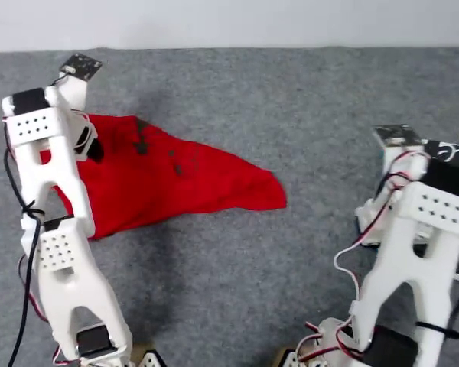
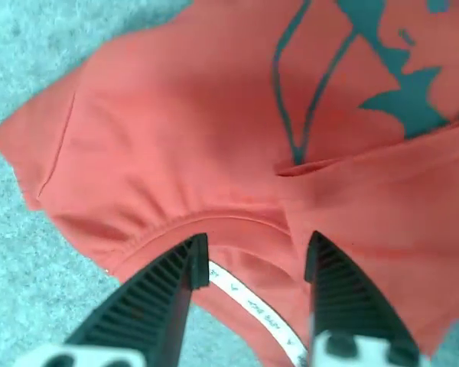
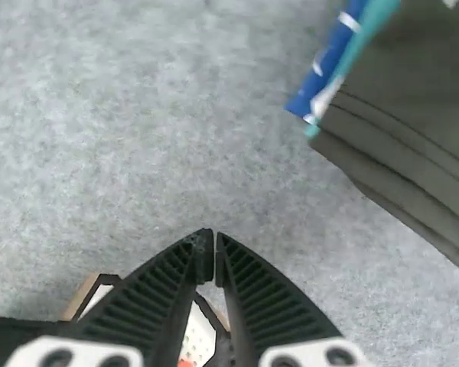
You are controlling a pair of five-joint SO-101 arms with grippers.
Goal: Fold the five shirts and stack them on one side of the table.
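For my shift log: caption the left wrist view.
Open left gripper hovering at the neckline of a red shirt with a dark print, on a grey tabletop.

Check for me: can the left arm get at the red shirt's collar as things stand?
Probably yes. The left gripper is open right at the collar of the red shirt, its jaws straddling the band, and nothing lies between them and the cloth.

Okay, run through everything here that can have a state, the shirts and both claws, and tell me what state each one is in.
Red shirt: unfolded, lying rumpled on the table.
Left claw: open, over the red shirt's collar.
Right claw: shut, holding nothing, above the table.
Stacked shirts: folded, piled together.
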